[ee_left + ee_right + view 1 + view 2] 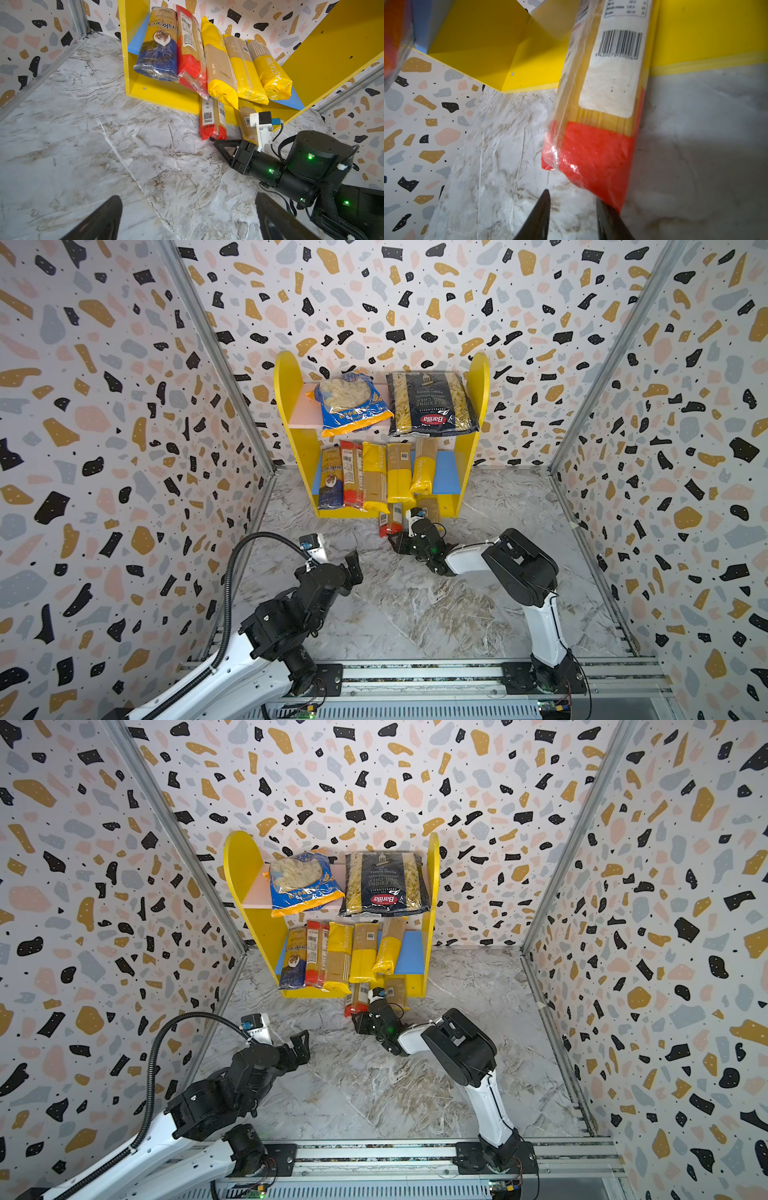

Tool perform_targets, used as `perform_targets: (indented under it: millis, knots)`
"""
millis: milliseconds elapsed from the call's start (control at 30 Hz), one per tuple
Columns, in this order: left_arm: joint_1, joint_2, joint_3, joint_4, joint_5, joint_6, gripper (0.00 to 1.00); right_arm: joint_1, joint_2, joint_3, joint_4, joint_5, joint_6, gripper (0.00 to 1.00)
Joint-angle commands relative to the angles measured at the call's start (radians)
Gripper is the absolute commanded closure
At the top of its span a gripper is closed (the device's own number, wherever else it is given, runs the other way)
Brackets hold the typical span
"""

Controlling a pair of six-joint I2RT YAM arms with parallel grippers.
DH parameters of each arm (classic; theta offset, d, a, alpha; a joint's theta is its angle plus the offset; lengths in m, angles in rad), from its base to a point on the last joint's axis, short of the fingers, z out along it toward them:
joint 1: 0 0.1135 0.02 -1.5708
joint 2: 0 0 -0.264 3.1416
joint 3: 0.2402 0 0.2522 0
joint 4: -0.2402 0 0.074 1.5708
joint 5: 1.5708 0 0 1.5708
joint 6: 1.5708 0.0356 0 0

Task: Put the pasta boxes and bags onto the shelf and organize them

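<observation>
Red spaghetti pack (388, 526) juts from the shelf (289, 381) foot onto the floor (415, 614), centre frame. Right gripper (572, 197) part-spread at its end, pinching nothing; left gripper (188, 196) spread wide. Risk: slick film skids when nudged.

Shelf (287, 381) at the back wall (415, 302), midway. On its upper board (300, 416), side by side: Orecchiette bag (351, 404) left, Barilla bag (432, 404) right. On its lower board (446, 472), row of five spaghetti packs (374, 479), near ends past the front edge. On the floor (415, 605) before the shelf, left floor pack (390, 524) and right floor pack (432, 508), just beside each other, far ends beneath that overhang.
</observation>
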Motion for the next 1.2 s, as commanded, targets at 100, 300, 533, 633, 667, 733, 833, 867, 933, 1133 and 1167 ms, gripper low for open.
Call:
perform_targets:
  millis: [100,300,533,633,667,733,833,867,933,1133,1167]
  knots:
    - [-0.001,0.026,0.001,0.056,-0.029,0.017,0.0,-0.025,0.018,0.086,-0.002,-0.015,-0.013,0.63]
    - [-0.002,0.04,-0.003,0.067,-0.03,0.017,0.0,-0.04,0.014,0.084,-0.009,-0.04,-0.012,0.58]
    - [-0.002,0.032,-0.038,0.092,-0.025,0.006,0.0,-0.034,-0.111,-0.058,0.041,-0.115,-0.006,0.24]
    - [-0.002,0.026,-0.066,0.115,-0.04,0.0,0.0,-0.015,-0.202,-0.131,0.03,-0.122,-0.013,0.19]
    - [-0.001,0.028,-0.074,0.118,-0.052,-0.006,0.0,-0.007,-0.233,-0.15,0.01,-0.121,-0.018,0.19]
    - [-0.001,0.037,-0.086,0.129,-0.073,-0.017,0.0,0.015,-0.311,-0.204,-0.019,-0.102,-0.029,0.16]
    - [-0.002,0.06,-0.099,0.153,-0.118,-0.026,0.01,0.055,-0.441,-0.255,-0.128,-0.067,-0.076,0.12]
    - [-0.002,0.068,-0.102,0.164,-0.136,-0.02,0.0,0.066,-0.481,-0.262,-0.176,-0.056,-0.099,0.01]
    - [-0.001,0.089,-0.104,0.197,-0.181,-0.003,0.0,0.085,-0.578,-0.283,-0.291,-0.027,-0.147,0.01]
    - [-0.003,0.179,-0.079,0.341,-0.346,0.109,0.0,0.088,-0.948,-0.425,-0.542,0.126,-0.241,0.01]
    - [-0.002,0.201,-0.07,0.37,-0.355,0.131,0.0,0.085,-1.018,-0.449,-0.584,0.166,-0.253,0.01]
